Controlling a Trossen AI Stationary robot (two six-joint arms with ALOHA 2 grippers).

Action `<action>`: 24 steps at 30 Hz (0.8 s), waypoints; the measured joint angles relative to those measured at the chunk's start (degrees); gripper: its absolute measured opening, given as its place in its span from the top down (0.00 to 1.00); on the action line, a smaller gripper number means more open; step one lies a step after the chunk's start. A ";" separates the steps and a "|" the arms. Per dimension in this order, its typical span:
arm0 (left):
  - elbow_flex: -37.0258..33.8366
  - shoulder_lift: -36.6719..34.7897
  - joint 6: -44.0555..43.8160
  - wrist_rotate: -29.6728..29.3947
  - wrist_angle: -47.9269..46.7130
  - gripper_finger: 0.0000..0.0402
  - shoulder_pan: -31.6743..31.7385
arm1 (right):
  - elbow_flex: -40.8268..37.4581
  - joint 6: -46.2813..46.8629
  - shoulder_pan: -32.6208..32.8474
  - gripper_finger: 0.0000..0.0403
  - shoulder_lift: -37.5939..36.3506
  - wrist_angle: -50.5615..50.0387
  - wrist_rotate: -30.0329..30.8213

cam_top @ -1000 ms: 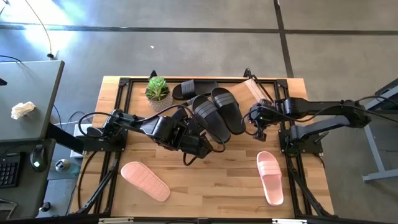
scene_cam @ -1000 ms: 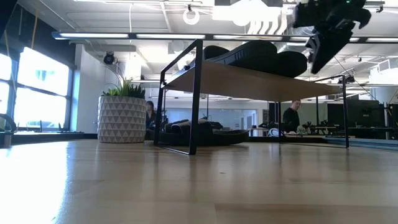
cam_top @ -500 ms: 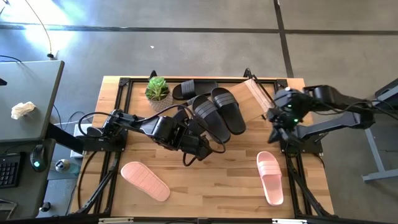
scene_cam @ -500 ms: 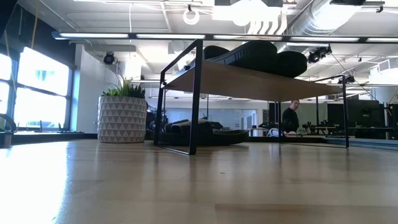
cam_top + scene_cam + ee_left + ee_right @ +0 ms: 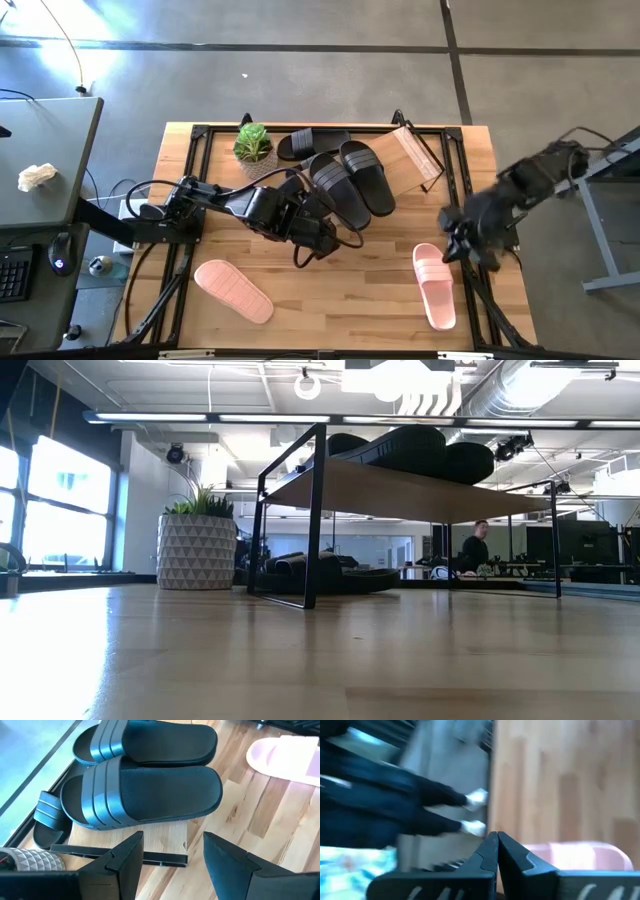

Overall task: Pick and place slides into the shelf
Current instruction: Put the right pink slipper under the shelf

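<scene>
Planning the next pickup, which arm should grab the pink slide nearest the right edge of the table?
Right. The right hand, shut, hovers beside that pink slide; the left hand is open by the shelf.

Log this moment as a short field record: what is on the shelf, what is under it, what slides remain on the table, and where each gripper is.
on shelf board: two black slides side by side on the shelf
under shelf: a third black slide, partly beneath the board
loose on table: pink slide near the left arm; pink slide near the right arm
left gripper: open, empty, in front of the shelf
right gripper: shut, empty, above the right-hand pink slide's end
other: potted plant beside the shelf
</scene>
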 joint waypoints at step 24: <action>0.00 0.00 16.92 14.66 0.00 0.53 0.00 | -0.11 34.37 32.28 0.95 40.92 -16.32 19.61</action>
